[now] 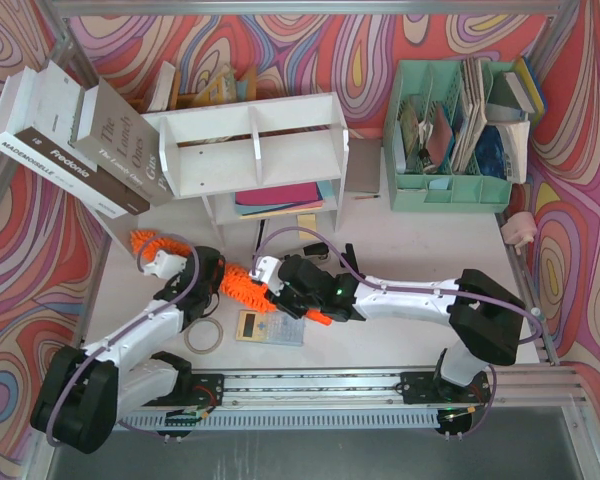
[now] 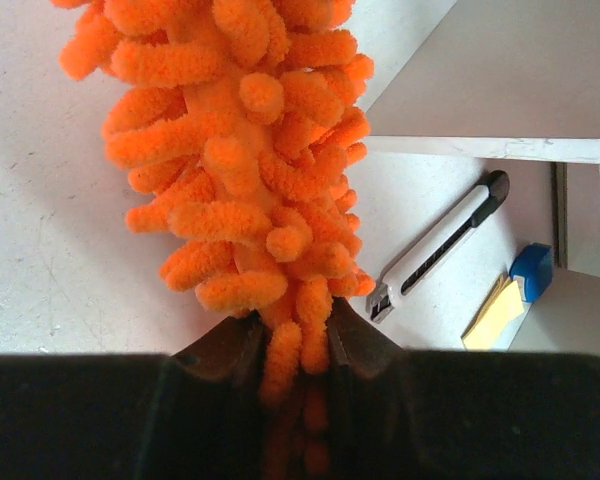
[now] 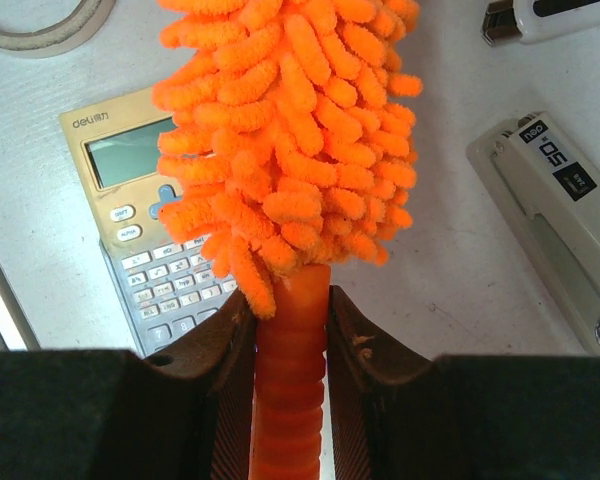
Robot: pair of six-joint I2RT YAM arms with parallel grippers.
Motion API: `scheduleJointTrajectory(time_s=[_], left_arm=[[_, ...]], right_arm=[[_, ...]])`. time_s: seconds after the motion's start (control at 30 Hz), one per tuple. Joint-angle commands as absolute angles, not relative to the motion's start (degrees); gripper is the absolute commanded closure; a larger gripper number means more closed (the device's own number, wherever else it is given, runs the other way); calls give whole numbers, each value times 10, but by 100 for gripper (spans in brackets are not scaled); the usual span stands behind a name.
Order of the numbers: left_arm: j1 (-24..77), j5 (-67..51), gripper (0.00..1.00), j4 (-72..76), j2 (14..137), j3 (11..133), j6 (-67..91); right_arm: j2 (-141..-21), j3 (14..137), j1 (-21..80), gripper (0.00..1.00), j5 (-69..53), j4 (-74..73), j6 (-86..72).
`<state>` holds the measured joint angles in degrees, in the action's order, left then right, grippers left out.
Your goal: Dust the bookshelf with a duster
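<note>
The duster lies low over the table in front of the bookshelf (image 1: 252, 150), a white two-tier unit with dividers. Its fluffy orange head (image 1: 242, 284) runs left to a tip (image 1: 146, 242); the ribbed orange handle (image 3: 292, 350) points right. My left gripper (image 1: 226, 278) is shut on the fluffy head (image 2: 250, 180), with strands pinched between its fingers (image 2: 296, 340). Just to its right, my right gripper (image 1: 272, 292) is shut on the handle where the fluff ends (image 3: 292, 325). A white shelf panel (image 2: 520, 80) shows at the upper right of the left wrist view.
A calculator (image 1: 268, 327) and a tape ring (image 1: 204, 336) lie under and near the arms. A stapler (image 3: 555, 220) and a box cutter (image 2: 440, 245) lie by the duster. Large books (image 1: 80, 140) lean left of the shelf; a mint-green file organiser (image 1: 450, 130) stands at the back right.
</note>
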<state>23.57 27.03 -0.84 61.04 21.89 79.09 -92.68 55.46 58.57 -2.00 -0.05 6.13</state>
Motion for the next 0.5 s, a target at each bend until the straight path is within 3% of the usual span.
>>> scheduleJointTrajectory(time_s=[0.0, 0.13, 0.27, 0.47], left_arm=[[234, 292, 100, -69, 607, 251, 755], [233, 292, 100, -80, 604, 264, 753], [234, 294, 100, -87, 596, 276, 754], [234, 300, 100, -93, 592, 284, 762]], right_arm=[[-910, 552, 590, 79, -6, 3, 86], [-897, 548, 590, 62, 5, -13, 99], [-875, 528, 590, 52, 8, -4, 91], [-869, 511, 590, 47, -3, -9, 77]])
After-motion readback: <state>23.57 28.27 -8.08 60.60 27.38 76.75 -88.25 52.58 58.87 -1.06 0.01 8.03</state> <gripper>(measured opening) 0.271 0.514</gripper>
